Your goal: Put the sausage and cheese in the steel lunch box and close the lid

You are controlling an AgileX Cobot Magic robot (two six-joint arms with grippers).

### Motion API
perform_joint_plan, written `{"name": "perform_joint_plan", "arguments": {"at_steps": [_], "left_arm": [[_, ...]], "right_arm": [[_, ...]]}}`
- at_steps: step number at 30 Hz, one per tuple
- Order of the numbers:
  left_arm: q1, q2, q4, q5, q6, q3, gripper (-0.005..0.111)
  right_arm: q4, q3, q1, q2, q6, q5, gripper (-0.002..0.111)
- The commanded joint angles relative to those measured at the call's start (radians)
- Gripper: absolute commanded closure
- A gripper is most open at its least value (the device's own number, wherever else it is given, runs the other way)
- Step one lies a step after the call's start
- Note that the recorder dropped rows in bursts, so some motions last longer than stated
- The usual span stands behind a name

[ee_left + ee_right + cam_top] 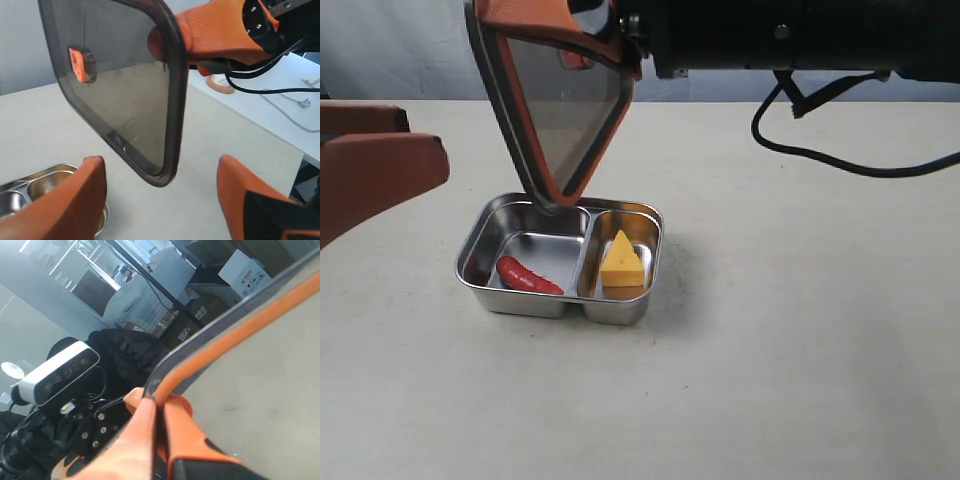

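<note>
The steel lunch box [472, 278] sits on the table. The red sausage [528, 276] lies in its larger compartment and the yellow cheese [621, 262] stands in the smaller one. The dark lid [563, 112] hangs tilted, its lower corner just over the box's back rim. My right gripper [605, 35] is shut on the lid's upper edge. The right wrist view shows that gripper [160, 407] pinching the lid [235, 327] at its orange-sealed rim. My left gripper [160, 200] stands open and empty to the left of the lid [125, 85], with a corner of the lunch box [30, 182] beside it.
A black cable [840, 160] loops over the table at the back right. In the left wrist view a tape roll [220, 84] and a plug lead [300, 102] lie on a white side table. My left gripper [425, 140] hovers at the exterior view's left edge.
</note>
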Motion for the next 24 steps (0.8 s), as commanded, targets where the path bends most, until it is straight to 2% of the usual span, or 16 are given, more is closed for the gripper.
{"name": "perform_joint_plan", "arguments": {"at_steps": [1, 7, 13, 17, 20, 21, 22, 24], "left_arm": [[-0.003, 0.001, -0.041, 0.018, 0.039, -0.006, 0.046], [-0.058, 0.03, -0.095, 0.008, 0.045, -0.006, 0.046], [-0.116, 0.054, -0.036, -0.112, 0.062, -0.006, 0.046], [-0.16, 0.112, -0.041, -0.151, 0.067, -0.006, 0.046], [-0.215, 0.164, -0.098, -0.193, 0.087, -0.006, 0.046], [-0.233, 0.17, -0.107, -0.219, 0.105, -0.006, 0.047], [-0.249, 0.175, -0.11, -0.23, 0.132, -0.006, 0.054], [-0.269, 0.175, -0.108, -0.226, 0.171, -0.006, 0.08]], "right_arm": [[0.012, -0.007, 0.015, -0.008, -0.007, -0.059, 0.108], [0.012, -0.007, 0.094, -0.006, -0.011, -0.178, 0.108], [0.012, -0.007, 0.113, -0.006, -0.011, -0.212, 0.108], [0.012, -0.007, 0.15, -0.006, -0.011, -0.243, 0.108], [0.012, -0.007, 0.187, -0.006, -0.011, -0.257, 0.108], [0.012, -0.007, 0.194, -0.006, -0.011, -0.257, 0.108], [0.012, -0.007, 0.205, -0.006, -0.011, -0.259, 0.108], [0.012, -0.007, 0.207, -0.006, -0.011, -0.236, 0.108]]}}
